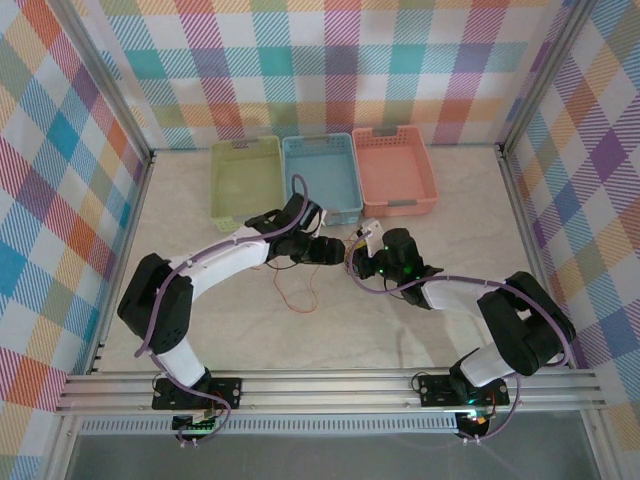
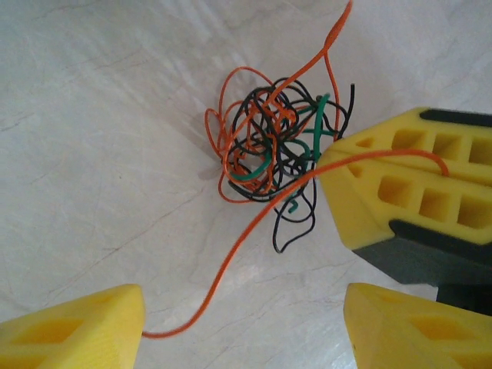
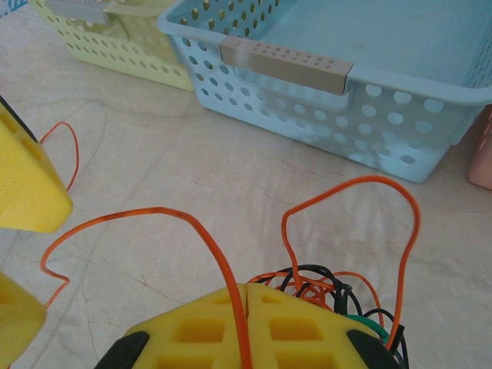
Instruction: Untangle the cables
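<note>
The cables (image 2: 265,142) lie as a small knot of red-orange, black and dark green wires on the pale table. My left gripper (image 2: 244,307) hovers over the table just short of the knot, open, with nothing between its yellow fingers (image 2: 77,330). One long orange cable (image 2: 231,265) runs from the knot to the left finger's edge. My right gripper (image 3: 247,288) is shut at the knot's side, and an orange cable (image 3: 192,223) runs into the seam between its fingers. From above, both grippers (image 1: 335,250) (image 1: 358,258) meet mid-table, with an orange strand (image 1: 300,293) trailing below them.
Three baskets stand side by side at the back: green (image 1: 246,180), blue (image 1: 320,175) and pink (image 1: 393,170). The blue basket (image 3: 346,77) is just beyond my right gripper. The left gripper's yellow fingers (image 3: 23,184) show at the left of the right wrist view.
</note>
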Controlling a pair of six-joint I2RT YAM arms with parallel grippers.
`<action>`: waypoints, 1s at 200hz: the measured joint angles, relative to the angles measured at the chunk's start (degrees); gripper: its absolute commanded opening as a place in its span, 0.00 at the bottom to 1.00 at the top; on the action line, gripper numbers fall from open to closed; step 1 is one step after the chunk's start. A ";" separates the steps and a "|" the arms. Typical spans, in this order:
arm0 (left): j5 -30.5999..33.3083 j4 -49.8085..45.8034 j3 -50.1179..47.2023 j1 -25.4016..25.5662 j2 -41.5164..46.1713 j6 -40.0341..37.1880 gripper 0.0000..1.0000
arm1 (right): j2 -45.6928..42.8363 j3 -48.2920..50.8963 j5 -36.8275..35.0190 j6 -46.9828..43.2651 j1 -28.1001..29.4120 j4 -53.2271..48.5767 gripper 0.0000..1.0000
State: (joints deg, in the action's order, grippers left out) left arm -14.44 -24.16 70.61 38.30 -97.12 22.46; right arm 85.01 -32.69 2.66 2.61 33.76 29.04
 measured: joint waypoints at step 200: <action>3.98 0.72 -13.07 -0.26 21.46 0.46 0.00 | 0.02 -0.02 -1.18 0.04 0.00 -0.66 0.19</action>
State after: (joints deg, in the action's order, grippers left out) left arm -10.46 -23.44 57.54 38.04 -75.66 22.92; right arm 85.03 -32.71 1.48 2.66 33.76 28.38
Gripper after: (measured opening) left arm 0.052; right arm 0.190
